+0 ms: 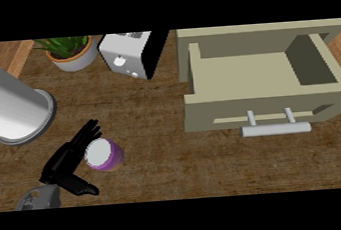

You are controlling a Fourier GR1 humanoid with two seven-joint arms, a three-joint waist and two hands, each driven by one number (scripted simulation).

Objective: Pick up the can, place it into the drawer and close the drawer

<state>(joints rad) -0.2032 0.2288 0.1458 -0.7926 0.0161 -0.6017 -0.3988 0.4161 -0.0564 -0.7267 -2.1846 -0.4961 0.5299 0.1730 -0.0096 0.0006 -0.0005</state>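
Near the worktop's front left corner, our left hand is open beside the can, holding nothing. If the fingers close off-centre, the can may tip or roll away from the open drawer.

One can; one drawer; one toaster; one plant; perhaps one canister; one robot hand.

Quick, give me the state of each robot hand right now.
Left robot hand: open, fingers straight alongside the purple can, thumb spread away; nothing held.
Right robot hand: not in view.
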